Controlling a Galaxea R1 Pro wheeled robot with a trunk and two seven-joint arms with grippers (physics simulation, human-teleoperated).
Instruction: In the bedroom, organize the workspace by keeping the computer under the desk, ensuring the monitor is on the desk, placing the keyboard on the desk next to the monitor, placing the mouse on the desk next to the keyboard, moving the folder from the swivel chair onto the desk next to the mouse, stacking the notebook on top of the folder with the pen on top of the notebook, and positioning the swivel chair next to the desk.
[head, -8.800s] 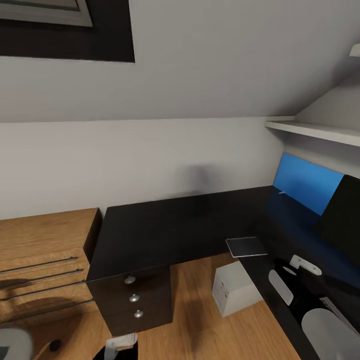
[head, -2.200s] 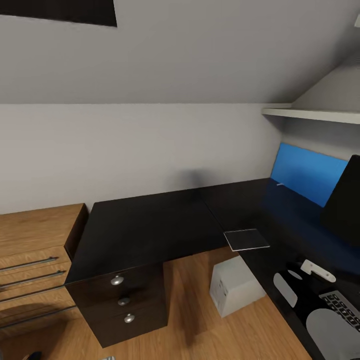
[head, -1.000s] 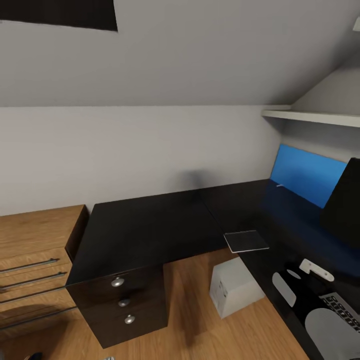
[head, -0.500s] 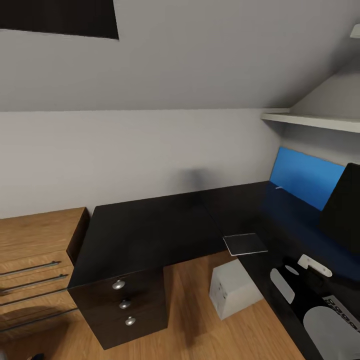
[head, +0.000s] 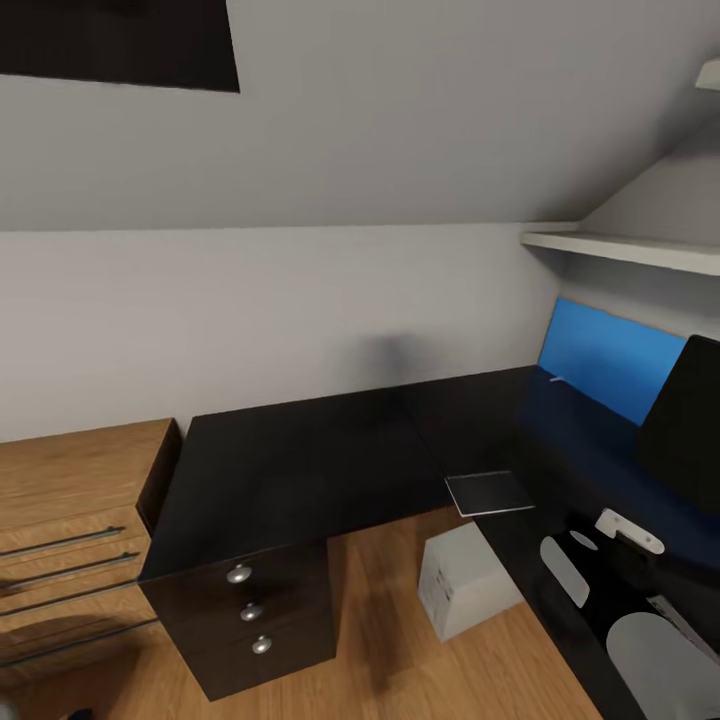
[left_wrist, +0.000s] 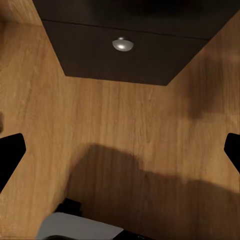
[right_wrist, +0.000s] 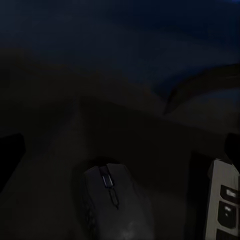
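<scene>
Desk (head: 300, 460): notebook (head: 490, 492) at inner corner, computer (head: 465, 580) beneath. My right gripper (right_wrist: 120, 150) wide open, empty, over mouse (right_wrist: 112, 205); left gripper (left_wrist: 120, 150) likewise, above floor (left_wrist: 125, 130).

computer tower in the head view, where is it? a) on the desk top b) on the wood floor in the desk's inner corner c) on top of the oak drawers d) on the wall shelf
b: the light grey computer tower stands on the wood floor, tucked partly under the black desk at its inner corner.
</scene>
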